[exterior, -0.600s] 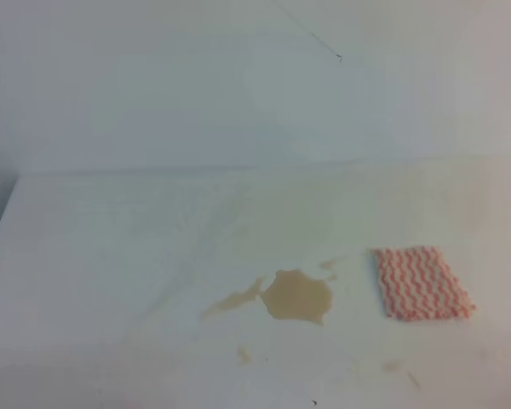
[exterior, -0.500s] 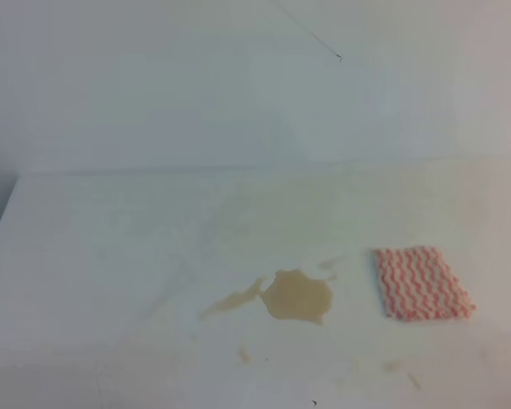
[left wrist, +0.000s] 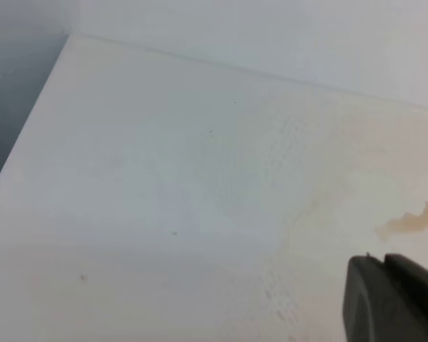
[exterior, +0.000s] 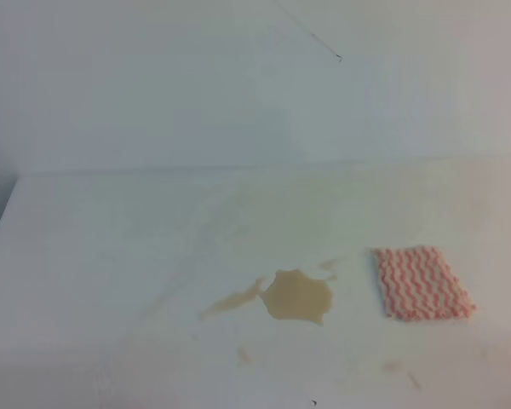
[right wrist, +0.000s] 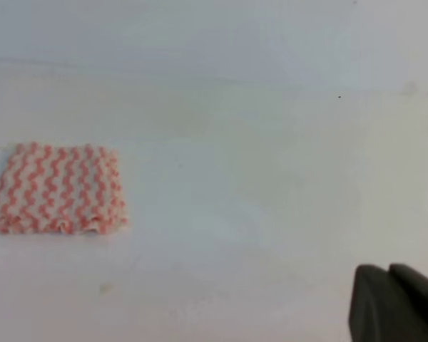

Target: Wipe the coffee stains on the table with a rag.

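On the white worktop [exterior: 111, 247] a tan coffee puddle [exterior: 298, 296] with a thin tail lies near the front, with small droplets [exterior: 244, 353] close by. The pink zigzag rag [exterior: 421, 282] lies flat just to its right, apart from it. Only a dark corner of the left claw [left wrist: 392, 299] and right claw [right wrist: 394, 303] shows; whether either is released or clenched cannot be told.

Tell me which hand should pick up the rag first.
Right, probably. The rag lies right of the coffee stains and sits at the left edge of the right wrist view; the left wrist view shows only a stain tail.
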### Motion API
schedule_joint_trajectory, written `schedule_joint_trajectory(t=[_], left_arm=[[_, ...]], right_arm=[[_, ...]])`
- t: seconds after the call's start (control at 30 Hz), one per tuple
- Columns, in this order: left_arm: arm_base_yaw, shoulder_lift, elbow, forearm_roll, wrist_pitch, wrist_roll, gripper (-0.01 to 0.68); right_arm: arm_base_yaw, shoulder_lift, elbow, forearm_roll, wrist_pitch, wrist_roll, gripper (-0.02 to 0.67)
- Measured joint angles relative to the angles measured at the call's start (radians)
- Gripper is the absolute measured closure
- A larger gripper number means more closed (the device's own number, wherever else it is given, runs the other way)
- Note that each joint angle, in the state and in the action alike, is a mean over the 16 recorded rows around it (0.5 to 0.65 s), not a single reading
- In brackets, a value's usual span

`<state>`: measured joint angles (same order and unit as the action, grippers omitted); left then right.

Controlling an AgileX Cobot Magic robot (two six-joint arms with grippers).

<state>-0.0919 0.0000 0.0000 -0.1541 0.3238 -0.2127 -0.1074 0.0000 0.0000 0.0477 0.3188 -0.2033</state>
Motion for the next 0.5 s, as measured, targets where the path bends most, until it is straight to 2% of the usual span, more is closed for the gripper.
schedule_joint_trajectory(t=[0.5], left_arm=[[0.000, 0.000, 0.000, 0.000, 0.000, 0.000, 0.674]], right_arm=[[0.000, 0.000, 0.000, 0.027, -0.001, 0.000, 0.652]])
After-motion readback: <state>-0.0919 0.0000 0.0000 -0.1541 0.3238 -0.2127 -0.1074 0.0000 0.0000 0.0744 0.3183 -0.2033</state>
